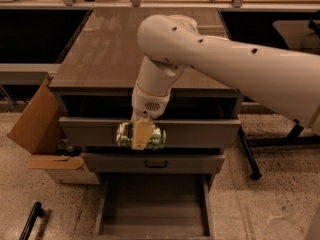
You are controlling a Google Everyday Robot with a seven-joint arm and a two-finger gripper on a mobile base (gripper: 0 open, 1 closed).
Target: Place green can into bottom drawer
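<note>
My gripper [141, 135] hangs from the white arm in front of the cabinet and is shut on the green can [156, 136]. The can lies sideways between the fingers, level with the front of the top drawer [200, 132]. Below it the bottom drawer [155, 209] is pulled out, a wide shallow grey tray with a bare floor. The can is well above that tray and roughly over its left-middle part.
A brown counter top [107, 49] caps the cabinet. The middle drawer [190, 163] has a dark bar handle. An open cardboard box [37, 129] stands at the left on the speckled floor. A dark table leg [247, 156] stands at the right, and a black bar [30, 221] lies at lower left.
</note>
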